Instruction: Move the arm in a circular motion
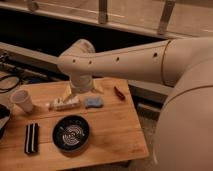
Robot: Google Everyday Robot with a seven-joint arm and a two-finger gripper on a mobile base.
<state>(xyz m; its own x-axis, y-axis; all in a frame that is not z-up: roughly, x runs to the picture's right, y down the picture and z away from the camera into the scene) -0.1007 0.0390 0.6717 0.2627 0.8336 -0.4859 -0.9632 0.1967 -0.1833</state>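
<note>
One arm (120, 60) reaches in from 3 o'clock over the worktop (115, 125); its pincer (67, 94), whose spread I cannot tell, hangs well above the pale bottle (64, 104). Judged mid-circle: the next arc must clear the cup (22, 100) at 9 o'clock.

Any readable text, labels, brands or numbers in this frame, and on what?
None can be read.
The arm, white cup, black bowl and wooden table show no lettering.
The pale packet below the gripper is too blurred to tell.
</note>
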